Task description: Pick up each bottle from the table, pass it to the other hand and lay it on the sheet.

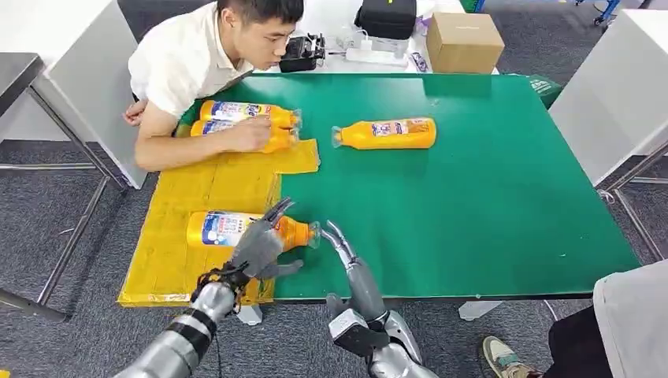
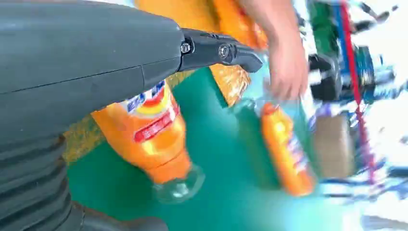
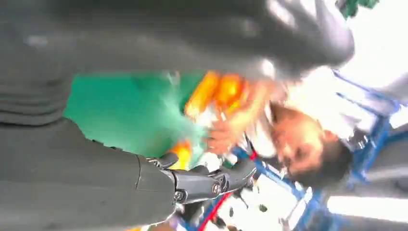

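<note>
Near orange bottle [image 1: 236,229] lies on yellow sheet [image 1: 217,185], label blue-white-red, writing unreadable. Left hand [image 1: 260,246] rests over it, grip uncertain. Right hand [image 1: 346,256] beside cap, fingers straight, empty.

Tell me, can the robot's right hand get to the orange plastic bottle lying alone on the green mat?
Probably yes: the right hand is open, and bare green mat lies between it and the lone orange bottle, though that bottle sits farther back.

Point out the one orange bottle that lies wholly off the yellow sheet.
It is the orange bottle alone on the bare green table, mid-table. The two under the person's hand and the one under the left robot hand lie on the yellow sheet.
</note>
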Controlling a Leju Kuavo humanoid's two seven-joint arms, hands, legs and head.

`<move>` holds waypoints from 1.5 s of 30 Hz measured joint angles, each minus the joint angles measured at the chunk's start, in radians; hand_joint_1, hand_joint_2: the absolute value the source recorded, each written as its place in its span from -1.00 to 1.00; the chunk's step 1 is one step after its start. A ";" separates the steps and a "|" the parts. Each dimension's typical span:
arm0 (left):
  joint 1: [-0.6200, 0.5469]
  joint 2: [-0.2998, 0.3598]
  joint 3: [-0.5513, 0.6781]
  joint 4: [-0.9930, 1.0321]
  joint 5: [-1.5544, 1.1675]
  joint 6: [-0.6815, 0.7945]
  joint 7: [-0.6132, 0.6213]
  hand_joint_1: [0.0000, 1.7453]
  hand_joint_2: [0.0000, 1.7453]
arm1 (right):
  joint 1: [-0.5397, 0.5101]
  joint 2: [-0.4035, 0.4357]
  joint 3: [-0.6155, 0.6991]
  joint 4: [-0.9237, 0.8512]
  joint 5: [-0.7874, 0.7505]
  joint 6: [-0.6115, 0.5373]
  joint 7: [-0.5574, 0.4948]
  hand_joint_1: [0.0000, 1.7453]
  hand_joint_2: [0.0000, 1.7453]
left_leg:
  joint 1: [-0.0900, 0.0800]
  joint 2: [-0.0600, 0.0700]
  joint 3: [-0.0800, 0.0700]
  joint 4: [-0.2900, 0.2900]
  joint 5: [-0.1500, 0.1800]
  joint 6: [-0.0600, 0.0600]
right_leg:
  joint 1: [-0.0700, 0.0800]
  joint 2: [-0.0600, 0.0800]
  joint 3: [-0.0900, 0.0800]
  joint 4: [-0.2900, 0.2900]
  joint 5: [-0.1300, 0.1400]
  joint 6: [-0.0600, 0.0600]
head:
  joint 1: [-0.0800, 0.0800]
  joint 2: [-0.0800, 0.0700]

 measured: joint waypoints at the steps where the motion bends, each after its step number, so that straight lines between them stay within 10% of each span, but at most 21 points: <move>1: 0.015 0.000 0.014 -0.023 0.061 -0.012 0.009 -1.00 1.00 | 0.009 -0.004 -0.012 -0.030 0.004 0.000 0.000 -1.00 1.00 | 0.000 0.000 0.000 0.000 0.000 0.000 | 0.000 0.000 0.000 0.000 0.000 0.000 | 0.000 0.000; 12: 0.120 0.016 0.032 -0.163 0.020 -0.005 -0.018 -1.00 1.00 | 0.050 -0.052 -0.234 -0.131 0.252 0.000 0.000 -1.00 1.00 | 0.000 -0.001 -0.001 0.000 0.000 0.000 | 0.000 0.000 0.000 0.000 0.000 0.000 | 0.000 0.000; 25: 0.189 0.021 -0.054 -0.273 0.029 -0.046 -0.033 -1.00 1.00 | -0.176 -0.187 -0.509 0.279 0.566 -0.005 0.032 -1.00 1.00 | -0.003 0.000 -0.001 0.001 0.001 0.002 | -0.003 0.000 -0.001 0.000 0.002 0.003 | -0.001 0.000; 45: 0.183 0.021 -0.096 -0.276 0.055 -0.052 -0.024 -1.00 1.00 | -0.382 -0.176 -0.464 0.661 0.727 0.166 0.111 -1.00 1.00 | -0.003 -0.001 -0.003 0.001 0.002 0.003 | -0.003 0.000 -0.002 0.000 0.003 0.004 | -0.001 0.000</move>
